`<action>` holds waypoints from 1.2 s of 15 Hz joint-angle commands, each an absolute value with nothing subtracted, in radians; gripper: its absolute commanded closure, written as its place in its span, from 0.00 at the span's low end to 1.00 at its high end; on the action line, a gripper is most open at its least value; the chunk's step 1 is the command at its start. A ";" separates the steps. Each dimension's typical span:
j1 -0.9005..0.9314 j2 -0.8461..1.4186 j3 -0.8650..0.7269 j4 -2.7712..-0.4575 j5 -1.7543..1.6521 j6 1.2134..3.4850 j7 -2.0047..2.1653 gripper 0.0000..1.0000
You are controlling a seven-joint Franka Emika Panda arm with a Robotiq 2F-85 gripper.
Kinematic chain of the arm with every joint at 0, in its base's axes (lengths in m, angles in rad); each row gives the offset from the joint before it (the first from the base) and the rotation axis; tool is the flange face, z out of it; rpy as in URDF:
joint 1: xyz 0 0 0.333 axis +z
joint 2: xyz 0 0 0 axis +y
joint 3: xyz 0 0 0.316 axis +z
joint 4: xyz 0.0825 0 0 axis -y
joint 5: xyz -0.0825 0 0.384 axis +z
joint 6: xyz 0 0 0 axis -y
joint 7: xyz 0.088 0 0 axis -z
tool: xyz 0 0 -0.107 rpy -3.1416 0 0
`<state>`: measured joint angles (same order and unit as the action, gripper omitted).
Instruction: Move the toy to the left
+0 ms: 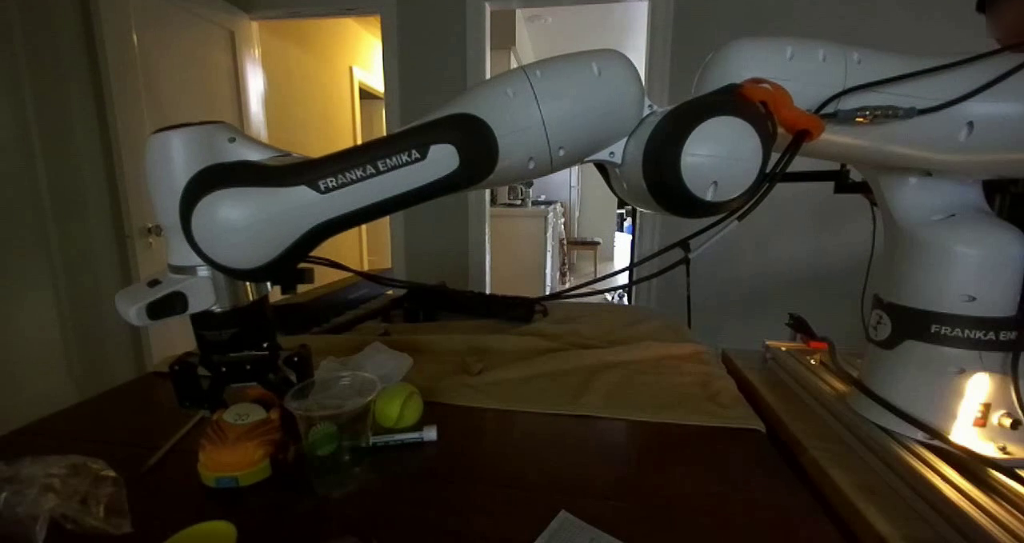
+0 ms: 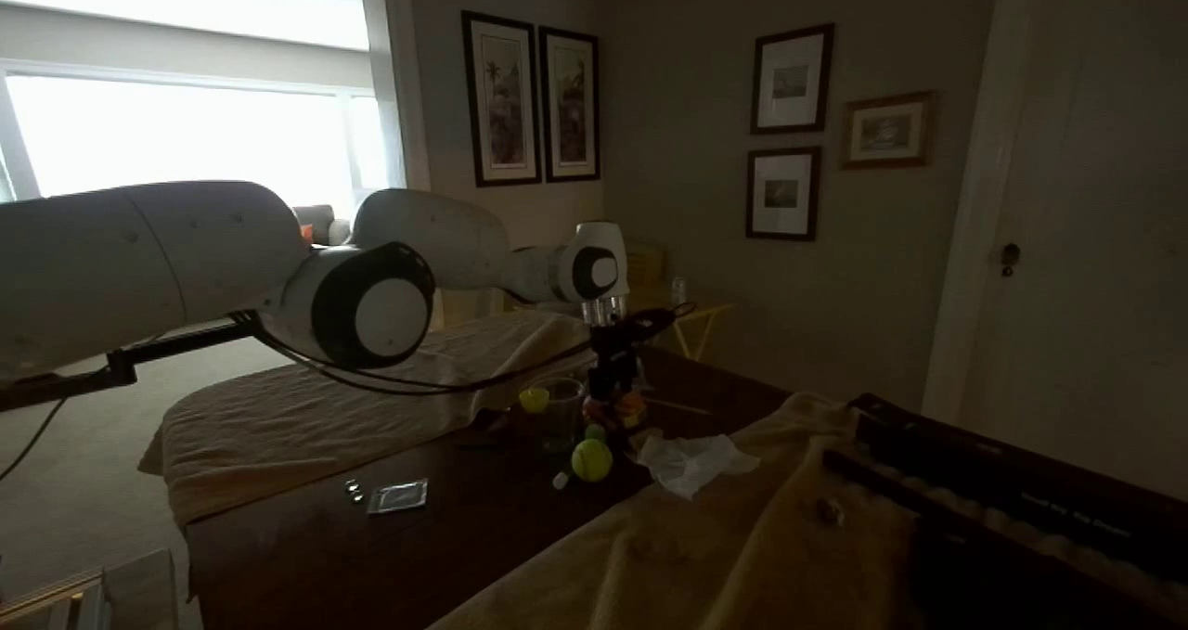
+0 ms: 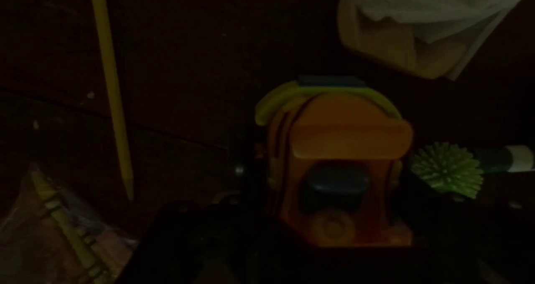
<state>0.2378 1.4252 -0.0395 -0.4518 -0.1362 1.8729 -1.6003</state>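
Observation:
The toy (image 1: 234,441) is squat, ridged and orange with a lime-yellow rim and a small blue patch. A pale disc with dark marks shows on it. It is near the table's left part in an exterior view, beside a clear cup, and only small and dark in an exterior view (image 2: 626,409). My gripper (image 1: 244,377) points down at the toy. In the wrist view the toy (image 3: 345,139) lies between my two dark fingers, one close to each side. The picture is too dark to tell whether the fingers press on it. Its lower end is hidden by the gripper.
A clear cup (image 1: 332,427), a tennis ball (image 1: 398,405), a white tube (image 1: 406,435) and a green spiky ball (image 3: 447,171) are close beside the toy. A yellow stick (image 3: 109,79), a bag of crayons (image 3: 67,229), a white crumpled sheet (image 2: 696,463) and a yellow lump (image 1: 204,532) lie around.

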 commanded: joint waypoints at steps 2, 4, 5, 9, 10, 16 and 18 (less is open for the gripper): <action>0.249 1.398 -0.018 -0.461 -0.151 1.902 -1.615 0.51; 0.245 1.399 0.004 -0.463 -0.137 1.920 -1.626 0.51; 0.242 1.400 0.014 -0.463 -0.131 1.928 -1.630 0.51; 0.234 1.408 0.053 -0.455 -0.114 1.950 -1.647 0.51; 0.232 1.409 0.062 -0.455 -0.109 1.953 -1.651 0.51; 0.226 1.425 0.098 -0.444 -0.093 1.932 -1.662 0.51; 0.225 1.428 0.109 -0.445 -0.086 1.925 -1.664 0.51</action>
